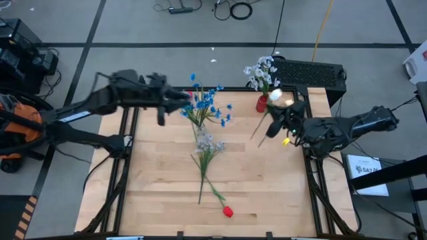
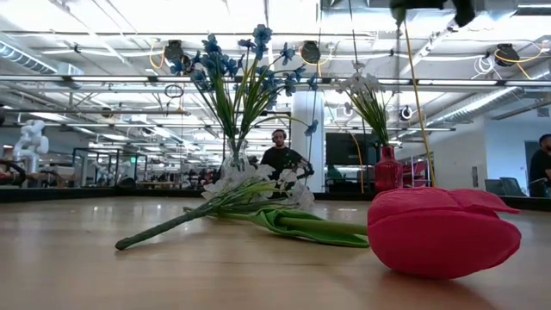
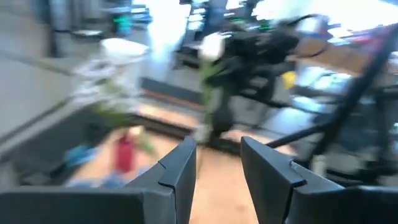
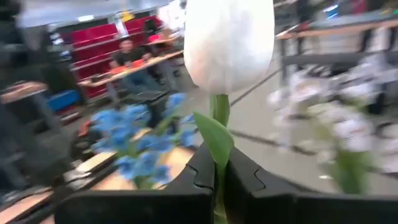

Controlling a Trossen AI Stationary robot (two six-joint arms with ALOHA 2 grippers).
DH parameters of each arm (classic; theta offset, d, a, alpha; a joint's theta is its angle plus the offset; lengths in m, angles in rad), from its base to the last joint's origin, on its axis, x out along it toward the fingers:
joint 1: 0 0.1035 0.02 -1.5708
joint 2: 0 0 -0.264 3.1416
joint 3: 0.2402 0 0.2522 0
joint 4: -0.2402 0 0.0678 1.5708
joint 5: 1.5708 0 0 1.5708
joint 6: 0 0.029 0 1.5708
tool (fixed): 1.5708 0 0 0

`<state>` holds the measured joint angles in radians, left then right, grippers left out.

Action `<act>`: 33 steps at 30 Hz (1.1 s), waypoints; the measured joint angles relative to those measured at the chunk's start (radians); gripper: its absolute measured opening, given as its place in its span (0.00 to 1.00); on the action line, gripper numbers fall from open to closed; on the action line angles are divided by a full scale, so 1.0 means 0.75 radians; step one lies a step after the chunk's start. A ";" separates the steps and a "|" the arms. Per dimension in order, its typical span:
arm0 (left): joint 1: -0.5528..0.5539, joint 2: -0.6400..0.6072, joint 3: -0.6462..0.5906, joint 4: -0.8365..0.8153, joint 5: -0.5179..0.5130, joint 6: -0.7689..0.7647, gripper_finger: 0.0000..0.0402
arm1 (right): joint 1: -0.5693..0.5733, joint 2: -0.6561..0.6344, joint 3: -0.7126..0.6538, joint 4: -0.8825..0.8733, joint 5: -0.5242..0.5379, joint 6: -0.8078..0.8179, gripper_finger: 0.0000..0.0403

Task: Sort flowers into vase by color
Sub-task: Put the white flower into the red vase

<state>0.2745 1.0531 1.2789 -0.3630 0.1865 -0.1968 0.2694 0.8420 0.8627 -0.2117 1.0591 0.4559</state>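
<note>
Right gripper [image 4: 217, 180] clenched on a smooth white tulip [image 4: 229, 43] at the far right by the red vase [image 1: 261, 103], left gripper [image 3: 217, 165] released beside frilly blue flowers [image 1: 207, 103], glossy red tulip [image 1: 227, 211] lying near on pale wood table [image 1: 153, 193]

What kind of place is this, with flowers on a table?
Probably a robotics lab or open workshop: two robot arms work at a wooden table, cables trail on the floor, and a person sits among workbenches behind.

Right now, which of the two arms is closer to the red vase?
The right. The right gripper hangs just beside the red vase, jaws shut on a white tulip. The left gripper is across the table by the blue flowers.
</note>
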 joint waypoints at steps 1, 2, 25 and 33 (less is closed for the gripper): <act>0.009 -0.032 0.000 -0.055 -0.060 0.013 0.33 | -0.005 -0.027 0.000 -0.031 0.040 -0.010 0.00; 0.013 -0.060 0.000 -0.097 -0.116 0.029 0.33 | -0.012 -0.052 0.000 -0.060 0.078 -0.022 0.00; 0.013 -0.168 -0.002 -0.354 -0.640 -0.045 0.33 | -0.885 -0.209 0.000 0.032 -0.647 -0.551 0.00; 0.013 -0.157 -0.002 -0.335 -0.640 -0.073 0.33 | -1.172 -0.145 -0.002 0.184 -1.005 -0.613 0.00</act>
<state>0.2840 0.9356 1.2778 -0.6144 -0.2932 -0.2515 -0.6095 0.7330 0.8612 -0.0738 0.3053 -0.0036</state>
